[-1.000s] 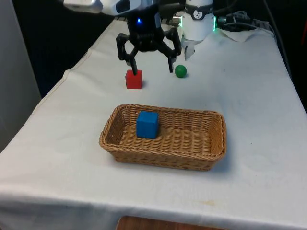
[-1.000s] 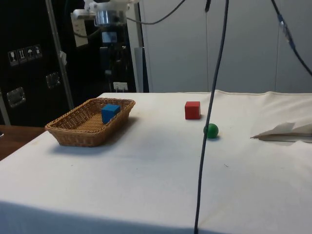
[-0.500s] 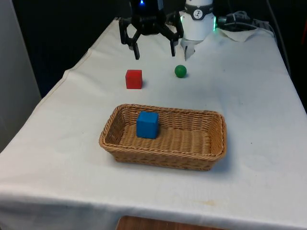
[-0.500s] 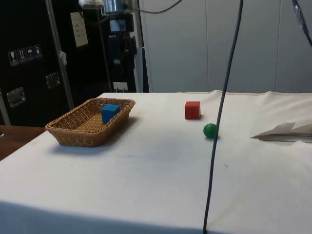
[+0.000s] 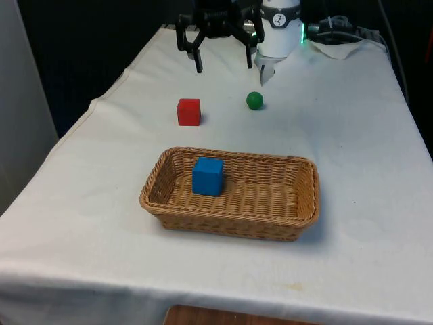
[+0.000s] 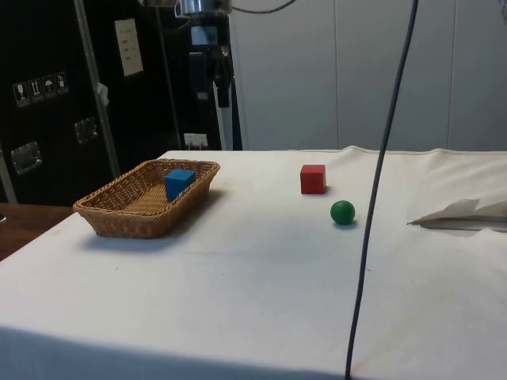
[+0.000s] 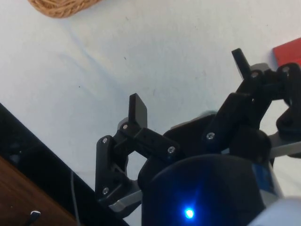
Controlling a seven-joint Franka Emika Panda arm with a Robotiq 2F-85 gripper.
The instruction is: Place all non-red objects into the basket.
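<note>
Already the blue cube (image 5: 208, 176) lay in the basket (image 5: 301, 202), so the gripper (image 5: 222, 62), spread open and empty, hung high above the tabletop (image 5: 352, 128), needing next to descend over the green ball (image 5: 254, 101) beside the red cube (image 5: 189, 112).

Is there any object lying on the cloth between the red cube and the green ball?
No. In the front view, bare white cloth separates the red cube from the green ball; the side view agrees.
</note>
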